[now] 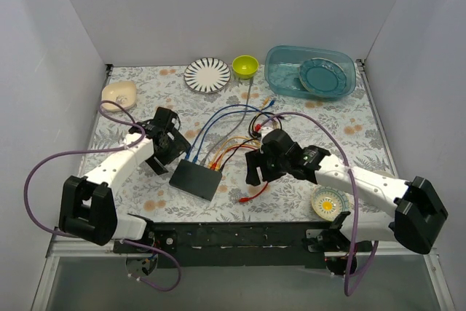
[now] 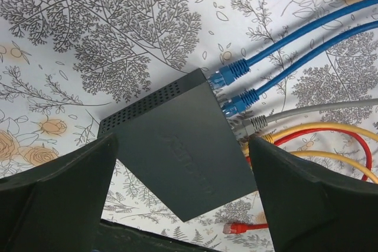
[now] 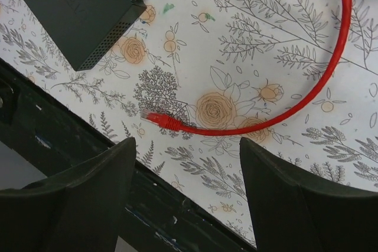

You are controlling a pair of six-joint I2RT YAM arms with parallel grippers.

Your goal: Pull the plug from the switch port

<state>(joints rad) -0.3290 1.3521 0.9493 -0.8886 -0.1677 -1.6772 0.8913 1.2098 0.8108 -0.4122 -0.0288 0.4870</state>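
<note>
The switch (image 1: pixel 195 178) is a flat matte-black box lying near the table's front edge. It also shows in the left wrist view (image 2: pixel 177 140) and as a corner in the right wrist view (image 3: pixel 71 10). Two blue plugs (image 2: pixel 230 76), a grey plug (image 2: pixel 253 124) and yellow and red cables sit in its sockets. A loose red plug (image 3: pixel 155 118) lies on the cloth to the switch's right, in no socket. My left gripper (image 1: pixel 172 156) hovers open over the switch, its fingers (image 2: pixel 53 193) on either side. My right gripper (image 1: pixel 261 172) is open and empty above the loose red plug.
At the back stand a striped plate (image 1: pixel 207 75), a yellow-green bowl (image 1: pixel 245 65) and a teal tub (image 1: pixel 284 63) holding a teal plate. A cream dish (image 1: pixel 119 94) sits far left, a small bowl (image 1: pixel 328 202) front right. A black rail (image 1: pixel 233 234) runs along the front edge.
</note>
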